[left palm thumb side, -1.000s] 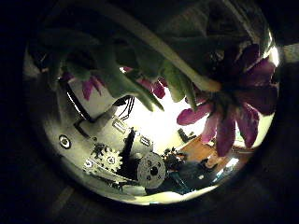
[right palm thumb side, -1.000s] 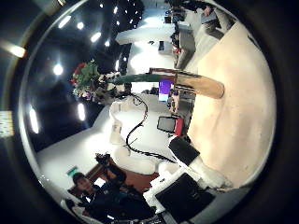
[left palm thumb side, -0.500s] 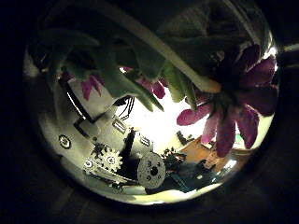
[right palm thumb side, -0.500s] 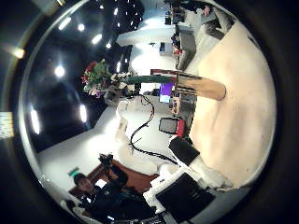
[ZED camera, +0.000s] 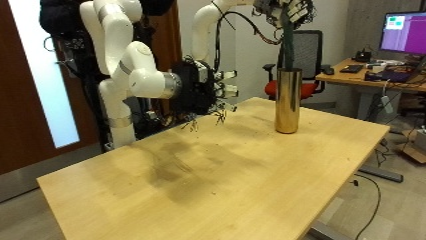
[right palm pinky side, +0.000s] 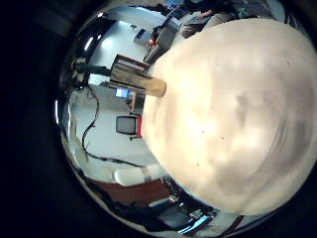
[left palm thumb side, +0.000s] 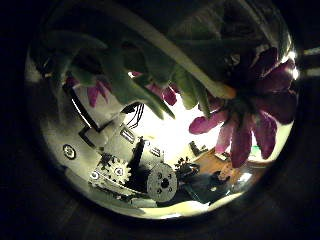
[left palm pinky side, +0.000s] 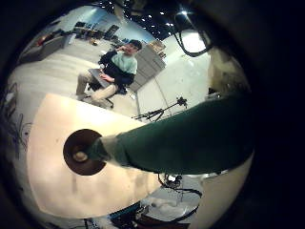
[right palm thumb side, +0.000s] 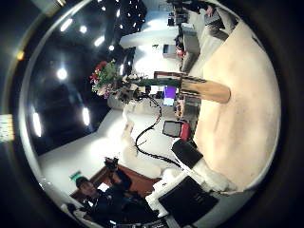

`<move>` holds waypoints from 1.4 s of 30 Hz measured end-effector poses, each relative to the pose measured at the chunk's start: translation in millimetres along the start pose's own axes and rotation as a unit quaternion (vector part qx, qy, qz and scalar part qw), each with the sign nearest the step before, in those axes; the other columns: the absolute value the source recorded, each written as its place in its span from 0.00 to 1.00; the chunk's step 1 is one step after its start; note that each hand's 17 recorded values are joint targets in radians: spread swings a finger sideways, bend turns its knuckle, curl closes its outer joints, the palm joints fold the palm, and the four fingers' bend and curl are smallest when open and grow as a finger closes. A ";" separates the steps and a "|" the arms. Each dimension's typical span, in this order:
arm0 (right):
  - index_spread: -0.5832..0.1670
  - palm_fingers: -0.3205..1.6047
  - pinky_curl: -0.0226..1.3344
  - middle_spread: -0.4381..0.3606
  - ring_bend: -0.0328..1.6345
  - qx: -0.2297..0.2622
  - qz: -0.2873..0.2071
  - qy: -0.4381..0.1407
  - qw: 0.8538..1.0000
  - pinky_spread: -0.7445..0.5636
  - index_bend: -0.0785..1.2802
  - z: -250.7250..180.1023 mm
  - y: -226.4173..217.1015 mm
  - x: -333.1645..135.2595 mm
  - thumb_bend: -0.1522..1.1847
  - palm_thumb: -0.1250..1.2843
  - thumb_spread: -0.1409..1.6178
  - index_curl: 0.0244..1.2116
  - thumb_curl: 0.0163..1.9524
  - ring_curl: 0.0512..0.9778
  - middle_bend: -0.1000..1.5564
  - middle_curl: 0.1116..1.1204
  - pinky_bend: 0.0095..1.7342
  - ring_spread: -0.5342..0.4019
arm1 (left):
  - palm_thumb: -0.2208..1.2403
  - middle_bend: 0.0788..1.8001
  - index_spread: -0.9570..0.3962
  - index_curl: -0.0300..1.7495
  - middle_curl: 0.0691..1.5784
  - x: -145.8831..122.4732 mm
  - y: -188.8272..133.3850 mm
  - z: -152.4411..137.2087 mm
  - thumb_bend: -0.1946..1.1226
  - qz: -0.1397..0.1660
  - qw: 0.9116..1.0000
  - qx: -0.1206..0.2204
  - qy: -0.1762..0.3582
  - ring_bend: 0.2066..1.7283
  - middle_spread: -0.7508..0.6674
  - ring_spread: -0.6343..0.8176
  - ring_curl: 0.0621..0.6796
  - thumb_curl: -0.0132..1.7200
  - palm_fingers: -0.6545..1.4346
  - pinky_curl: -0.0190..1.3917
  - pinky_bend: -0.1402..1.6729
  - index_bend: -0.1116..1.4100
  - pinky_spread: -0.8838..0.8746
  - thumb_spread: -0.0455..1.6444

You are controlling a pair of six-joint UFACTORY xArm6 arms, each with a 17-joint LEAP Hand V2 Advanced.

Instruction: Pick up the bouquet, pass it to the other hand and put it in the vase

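Note:
A tall golden vase (ZED camera: 286, 100) stands upright on the wooden table (ZED camera: 200, 185), near its far edge. High above it my left hand (ZED camera: 285, 12) is shut on the bouquet (ZED camera: 285, 38), whose dark stems hang down towards the vase mouth. In the left little finger side palm view the wrapped stem (left palm pinky side: 181, 143) points at the round vase opening (left palm pinky side: 84, 151); whether its tip is inside I cannot tell. Flowers and leaves (left palm thumb side: 250, 105) crowd the left thumb side palm view. My right hand (ZED camera: 203, 90) hovers over the table beside the vase, open and holding nothing. The right palm views show the vase (right palm thumb side: 204, 90) (right palm pinky side: 134, 74) and bouquet (right palm thumb side: 109, 76).
Behind the vase stands a black office chair (ZED camera: 309, 55). A desk with a monitor (ZED camera: 404, 30) lies beyond the table's far corner. The table's near half (ZED camera: 173, 200) is bare wood.
In the right thumb side palm view the bouquet and the left hand holding it have shifted closer to the vase. The right hand has stayed where it was.

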State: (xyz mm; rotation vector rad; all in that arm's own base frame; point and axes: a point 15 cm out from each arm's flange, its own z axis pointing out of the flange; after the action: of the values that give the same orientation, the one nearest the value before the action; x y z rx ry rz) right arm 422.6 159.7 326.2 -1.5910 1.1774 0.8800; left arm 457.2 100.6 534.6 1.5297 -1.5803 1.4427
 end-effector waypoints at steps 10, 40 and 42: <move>0.32 0.15 0.24 0.74 0.26 0.000 0.000 0.000 1.000 0.83 0.16 0.1 -1.0 1.3 0.09 0.57 0.63 0.15 0.20 0.23 0.17 0.15 0.29 0.75 | 0.83 0.56 0.27 0.88 0.64 -25.2 3.0 1.4 0.11 -0.006 1.000 -0.008 -0.007 0.79 0.14 0.15 0.81 0.50 0.82 0.59 0.69 0.20 0.17 0.28; 0.34 0.15 0.25 0.74 0.27 -0.004 0.002 -0.002 1.000 0.84 0.17 3.8 -0.6 2.7 0.09 0.57 0.63 0.17 0.19 0.23 0.17 0.16 0.29 0.76 | 0.38 0.04 0.85 0.16 0.10 -95.6 40.7 -70.9 0.12 -0.045 0.995 0.029 -0.081 0.16 0.96 0.89 0.19 0.20 0.22 0.24 0.22 0.14 0.85 0.51; 0.34 0.15 0.25 0.74 0.27 -0.004 0.001 -0.002 1.000 0.84 0.17 3.8 -0.6 2.7 0.09 0.57 0.63 0.17 0.19 0.23 0.17 0.16 0.29 0.76 | 0.37 0.04 0.85 0.14 0.09 -94.8 47.0 -72.1 0.12 -0.050 0.995 0.028 -0.077 0.15 0.95 0.89 0.19 0.20 0.22 0.24 0.22 0.14 0.85 0.51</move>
State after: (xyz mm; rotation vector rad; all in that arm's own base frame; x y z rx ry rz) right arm 423.8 162.5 322.7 -1.5940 1.1742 0.8909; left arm 414.6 192.9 456.7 1.7634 -1.5359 1.3528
